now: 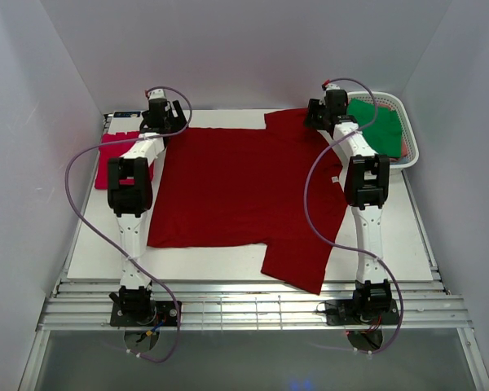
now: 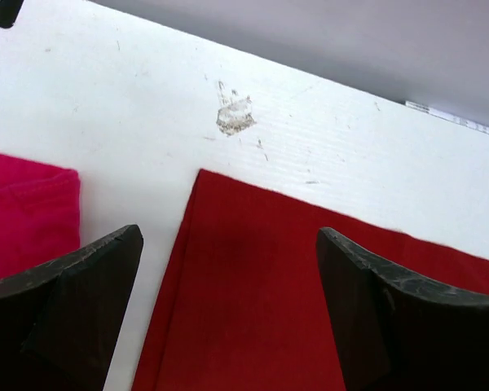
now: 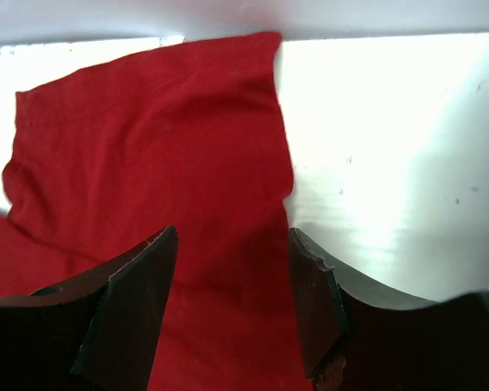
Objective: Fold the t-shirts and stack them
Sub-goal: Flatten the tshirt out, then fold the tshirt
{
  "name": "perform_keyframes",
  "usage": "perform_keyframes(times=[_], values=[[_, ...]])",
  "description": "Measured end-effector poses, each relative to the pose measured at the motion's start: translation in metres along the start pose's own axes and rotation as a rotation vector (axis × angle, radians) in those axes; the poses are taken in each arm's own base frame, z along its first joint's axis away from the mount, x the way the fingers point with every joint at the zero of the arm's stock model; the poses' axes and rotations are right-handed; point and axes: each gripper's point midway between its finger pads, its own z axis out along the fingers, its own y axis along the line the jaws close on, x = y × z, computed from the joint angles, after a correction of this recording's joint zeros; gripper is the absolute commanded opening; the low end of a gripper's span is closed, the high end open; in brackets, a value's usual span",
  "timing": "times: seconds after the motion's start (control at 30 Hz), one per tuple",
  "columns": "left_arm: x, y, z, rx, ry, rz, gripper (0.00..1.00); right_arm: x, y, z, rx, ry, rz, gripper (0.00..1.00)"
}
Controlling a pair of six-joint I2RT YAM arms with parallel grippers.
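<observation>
Dark red t-shirt spreads beneath left claw and right claw.

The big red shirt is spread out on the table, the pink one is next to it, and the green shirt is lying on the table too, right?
Not quite. The green shirt is not lying on the table; it is in the white basket at the far right, as the top view shows. The rest is right: the big red shirt is spread out on the table, and the pink one is next to it.
</observation>
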Motion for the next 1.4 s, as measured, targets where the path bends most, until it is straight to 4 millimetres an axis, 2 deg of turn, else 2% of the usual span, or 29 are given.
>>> perform_keyframes(times=[0.07,0.23,0.27,0.4,0.73,1.13,1.4], values=[[0.004,0.002,0.009,0.001,-0.006,-0.002,0.98,0.0,-0.002,0.007,0.005,-0.018,-0.002,0.63],[0.037,0.011,0.03,-0.01,0.04,0.006,0.98,0.009,-0.01,0.026,0.018,-0.043,-0.005,0.64],[0.035,0.013,0.031,-0.013,0.028,0.002,0.98,0.012,-0.011,0.03,0.021,-0.044,-0.005,0.64],[0.03,0.013,0.032,0.001,0.017,-0.024,0.98,0.006,-0.012,0.038,0.017,-0.091,-0.012,0.66],[0.021,0.021,0.047,0.028,-0.033,-0.086,0.98,0.003,-0.007,0.041,-0.007,-0.11,0.007,0.63],[0.02,0.011,0.053,0.057,-0.036,-0.134,0.82,0.004,-0.002,0.041,-0.033,-0.103,0.044,0.62],[0.027,0.003,0.052,0.034,-0.029,-0.075,0.78,0.005,0.001,0.041,-0.043,-0.099,0.068,0.63]])
